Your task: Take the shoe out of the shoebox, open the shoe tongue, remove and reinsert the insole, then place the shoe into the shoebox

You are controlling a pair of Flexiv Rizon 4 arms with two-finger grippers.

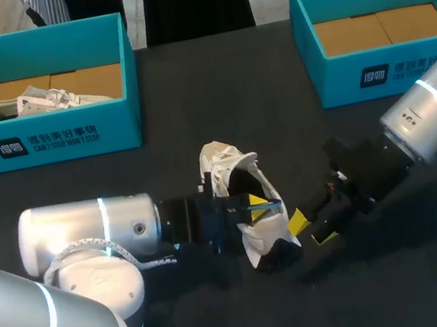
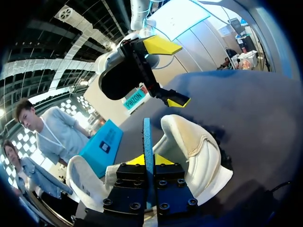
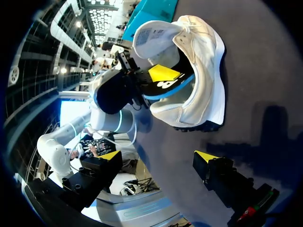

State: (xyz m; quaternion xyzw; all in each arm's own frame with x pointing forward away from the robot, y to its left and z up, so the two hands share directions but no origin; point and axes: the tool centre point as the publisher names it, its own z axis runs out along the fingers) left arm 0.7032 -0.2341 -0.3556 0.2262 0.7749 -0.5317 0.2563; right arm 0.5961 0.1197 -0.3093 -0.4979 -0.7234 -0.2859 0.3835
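Arms come in from both sides over the near part of the dark table. The left fingers are pressed together on the insole, a black sheet with a blue edge. They pinch it from two sides, and it runs edge-on between them. The insole sits partly inside the mouth of the white shoe. That shoe rests on the table near the middle, around the left fingertips, with its opening turned toward the left arm. Just beside the shoe, the right fingers are spread wide with nothing between them. They are close to the heel end of the shoe but apart from it. Farther back, at the table's far edge, stand two teal boxes, well apart from each other. The left shoebox holds a second shoe, pale, lying on its brown cardboard floor. The right shoebox shows only its cardboard floor.
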